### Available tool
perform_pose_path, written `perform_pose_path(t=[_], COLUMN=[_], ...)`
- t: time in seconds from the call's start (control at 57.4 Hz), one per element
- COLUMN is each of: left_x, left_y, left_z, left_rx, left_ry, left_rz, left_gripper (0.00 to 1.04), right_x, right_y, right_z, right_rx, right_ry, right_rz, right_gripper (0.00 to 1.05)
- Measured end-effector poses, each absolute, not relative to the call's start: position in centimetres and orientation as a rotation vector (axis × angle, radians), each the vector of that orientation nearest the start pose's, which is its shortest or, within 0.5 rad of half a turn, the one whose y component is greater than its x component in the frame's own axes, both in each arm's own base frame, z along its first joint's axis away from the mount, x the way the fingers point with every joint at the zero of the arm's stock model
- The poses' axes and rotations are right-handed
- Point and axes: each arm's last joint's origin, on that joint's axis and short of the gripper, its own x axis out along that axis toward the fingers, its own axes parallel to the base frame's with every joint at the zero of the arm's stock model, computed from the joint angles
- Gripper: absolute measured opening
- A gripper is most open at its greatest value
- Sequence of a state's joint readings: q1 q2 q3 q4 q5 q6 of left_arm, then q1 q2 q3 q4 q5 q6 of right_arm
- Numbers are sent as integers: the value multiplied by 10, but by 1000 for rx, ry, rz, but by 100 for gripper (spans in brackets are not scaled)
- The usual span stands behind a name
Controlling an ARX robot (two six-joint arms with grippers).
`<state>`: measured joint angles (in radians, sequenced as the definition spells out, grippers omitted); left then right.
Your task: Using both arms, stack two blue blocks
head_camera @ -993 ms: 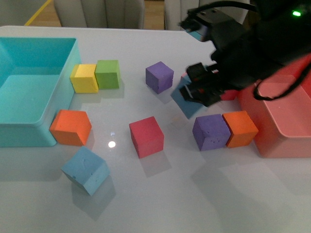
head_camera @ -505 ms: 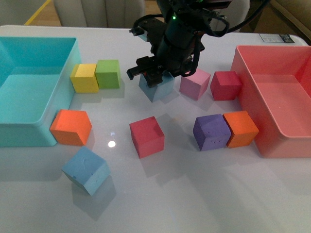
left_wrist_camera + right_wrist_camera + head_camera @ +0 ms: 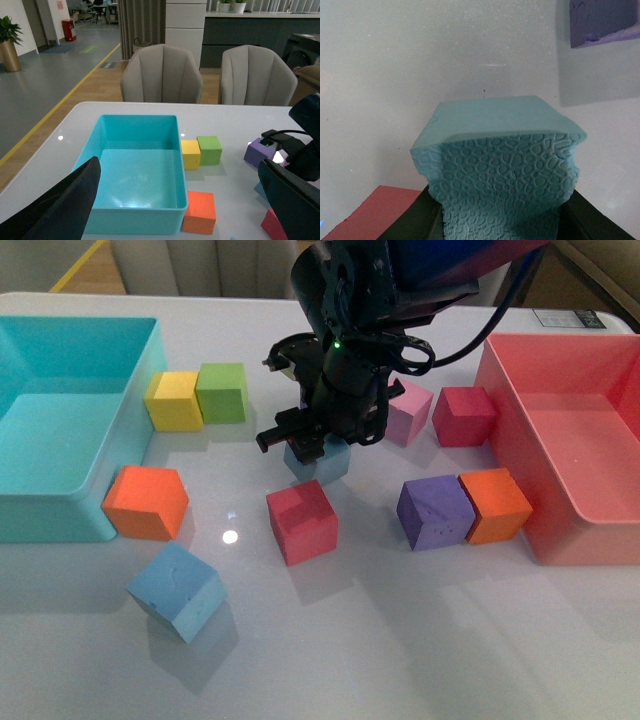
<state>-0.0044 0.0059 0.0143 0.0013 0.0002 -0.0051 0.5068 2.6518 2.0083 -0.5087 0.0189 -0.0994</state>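
My right gripper [image 3: 312, 445] is shut on a light blue block [image 3: 322, 462], held low over the table just behind a red cube [image 3: 302, 521]. In the right wrist view the block [image 3: 502, 165] fills the frame between the black jaws, squeezed at its sides. The second blue block [image 3: 176, 591] lies tilted near the front left of the table. My left gripper [image 3: 180, 200] is open, its fingers [image 3: 65, 205] spread wide facing the teal bin [image 3: 105, 141]; it does not show in the front view.
The teal bin [image 3: 135, 380] stands at the left, a pink bin [image 3: 505, 390] at the right. Yellow [image 3: 173, 401], green [image 3: 222, 392], orange [image 3: 146, 502], purple [image 3: 434, 511], orange [image 3: 493, 504], pink [image 3: 412, 410] and dark red [image 3: 464, 415] cubes lie around.
My right arm has swung left across the table with the blue block, then come forward and down towards the red cube. The other cubes have not moved.
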Motion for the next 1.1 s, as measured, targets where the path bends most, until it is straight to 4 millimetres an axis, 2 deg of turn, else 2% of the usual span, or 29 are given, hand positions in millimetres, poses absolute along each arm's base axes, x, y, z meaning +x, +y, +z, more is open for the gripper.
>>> perform_pose_path(t=[0.192, 0.226, 0.348, 0.575, 0.679, 0.784, 0.854, 1.01, 1.097], left_x=[97, 97, 97, 97, 97, 97, 97, 97, 97], left_y=[0, 0, 0, 0, 0, 0, 0, 0, 0], left_z=[168, 168, 168, 168, 168, 168, 168, 168, 168], left_rx=[-5, -5, -5, -5, -5, -5, -5, -5, -5], left_ry=[-10, -10, -10, -10, -10, -10, -10, -10, -10], left_rz=[-5, -5, -5, -5, -5, -4, -4, -4, -5], left_gripper=[96, 96, 96, 96, 96, 96, 96, 96, 96], right_x=[461, 461, 463, 465, 463, 460, 456, 440, 421], right_y=[257, 257, 258, 258, 254, 250, 246, 225, 204], right_z=[36, 36, 36, 39, 47, 64, 83, 142, 177], right_rx=[-375, -375, -367, -348, -333, -307, -272, -189, -129], right_ry=[1092, 1090, 1078, 1052, 1030, 987, 933, 714, 568], right_rz=[484, 481, 468, 468, 472, 484, 488, 448, 386], right_gripper=[40, 43, 65, 97, 95, 96, 96, 96, 96])
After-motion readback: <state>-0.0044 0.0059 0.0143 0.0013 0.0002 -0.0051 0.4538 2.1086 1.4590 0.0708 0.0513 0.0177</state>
